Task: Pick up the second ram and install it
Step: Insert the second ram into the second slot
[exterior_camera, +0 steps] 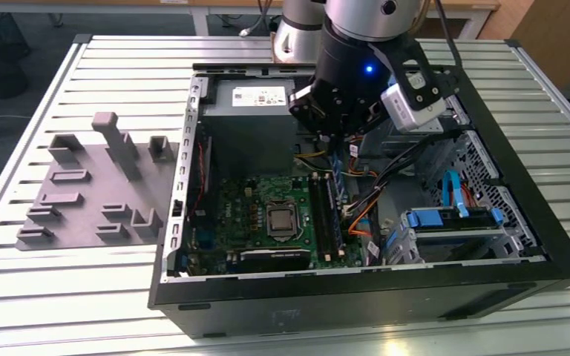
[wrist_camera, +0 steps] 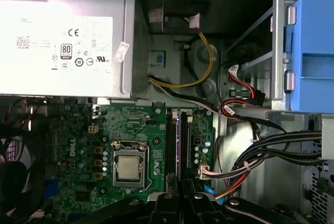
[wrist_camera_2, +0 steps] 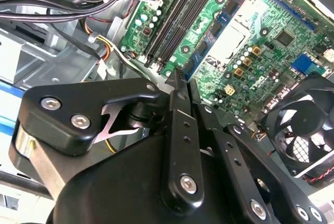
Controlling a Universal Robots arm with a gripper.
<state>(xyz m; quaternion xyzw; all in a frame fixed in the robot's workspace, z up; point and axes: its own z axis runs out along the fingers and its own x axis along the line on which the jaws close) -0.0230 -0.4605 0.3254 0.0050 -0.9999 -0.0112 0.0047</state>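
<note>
On top of the slatted table (exterior_camera: 87, 67), an open black case (exterior_camera: 364, 304) lies on its side, taking up the middle and right of the exterior view. The arm (exterior_camera: 364, 44) comes in from the far side and reaches down into the case. A grey tray (exterior_camera: 77, 215) with upright blocks sits on the table just left of the case. Inside, the grey power supply (exterior_camera: 250, 111) fills the far left corner, and the green board (exterior_camera: 255, 200) lies nearer, with a black fan (wrist_camera_2: 305, 130) at its edge. A blue drive cage (exterior_camera: 444, 219) sits at the near right, with bundled cables (exterior_camera: 404, 159) beyond it.

The hand (exterior_camera: 337, 141) hangs over the far end of the long black slots (exterior_camera: 325, 215), which lie right of the square processor (exterior_camera: 282, 219). Its fingers (wrist_camera_2: 180, 130) are pressed close together and seem to pinch the ram (exterior_camera: 338, 172), a slim dark-blue stick held on edge below them. In the first wrist view the ram (wrist_camera: 177, 140) shows edge-on as a thin line running along the slots (wrist_camera: 177, 156); I cannot tell whether it touches them.
</note>
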